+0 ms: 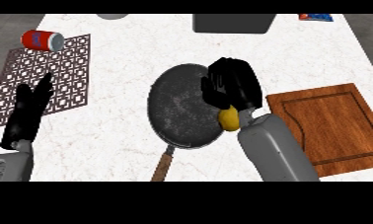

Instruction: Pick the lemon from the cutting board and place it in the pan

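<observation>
With the right hand not curled round the small yellow lemon at the dark round pan's right rim, it should grasp the lemon before moving left over the pan's middle and opening.

No text is legible on the red can or elsewhere

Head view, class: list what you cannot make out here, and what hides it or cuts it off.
- Lemon: mostly visible just below the right hand; whether it touches the pan is unclear.
- Grey box, grey round thing and blue item: cut off by the top edge.
- Cutting board: its left edge is hidden by the right forearm.
</observation>
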Controlling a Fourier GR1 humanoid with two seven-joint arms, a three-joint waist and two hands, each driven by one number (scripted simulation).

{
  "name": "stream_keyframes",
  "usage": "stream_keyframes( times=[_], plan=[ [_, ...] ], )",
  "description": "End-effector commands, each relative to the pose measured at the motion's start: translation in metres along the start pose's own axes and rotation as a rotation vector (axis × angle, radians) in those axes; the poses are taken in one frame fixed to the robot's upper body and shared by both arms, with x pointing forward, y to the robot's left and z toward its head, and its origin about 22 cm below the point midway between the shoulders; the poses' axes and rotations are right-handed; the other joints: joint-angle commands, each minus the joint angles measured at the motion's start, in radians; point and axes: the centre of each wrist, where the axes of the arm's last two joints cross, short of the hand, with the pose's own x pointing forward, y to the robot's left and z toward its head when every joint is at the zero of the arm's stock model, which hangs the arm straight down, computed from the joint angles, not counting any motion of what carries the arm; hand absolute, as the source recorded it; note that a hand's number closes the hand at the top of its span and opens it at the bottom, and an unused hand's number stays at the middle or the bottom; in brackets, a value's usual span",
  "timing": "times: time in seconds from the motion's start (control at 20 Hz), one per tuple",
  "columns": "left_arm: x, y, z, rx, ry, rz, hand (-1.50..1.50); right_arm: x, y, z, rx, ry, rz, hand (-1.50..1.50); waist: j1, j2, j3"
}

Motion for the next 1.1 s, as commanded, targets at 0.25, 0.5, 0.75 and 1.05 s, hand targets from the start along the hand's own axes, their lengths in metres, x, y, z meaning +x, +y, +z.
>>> stream_keyframes(
  times=[0.25, 0.5, 0.75, 1.05],
  plan=[
    [0.021, 0.0, 0.007, -0.026, -0.033, 0.009, 0.0, -0.025, 0.055, -0.05, 0.059, 0.053, -0.036, 1.5, 0.03, 0.006, 0.001],
    [0.034, -0.027, -0.005, -0.062, -0.036, 0.004, 0.0, -0.028, 0.074, -0.047, 0.075, 0.095, -0.167, 1.5, 0.06, 0.016, 0.002],
    [0.039, -0.027, -0.008, -0.089, -0.056, -0.01, 0.0, -0.043, 0.084, -0.045, 0.125, 0.132, -0.252, -1.5, 0.093, 0.027, 0.003],
    [0.039, -0.029, -0.011, -0.075, -0.061, -0.016, 0.0, -0.048, 0.101, -0.03, 0.088, 0.07, -0.298, -1.5, 0.087, 0.024, 0.003]
  ],
)
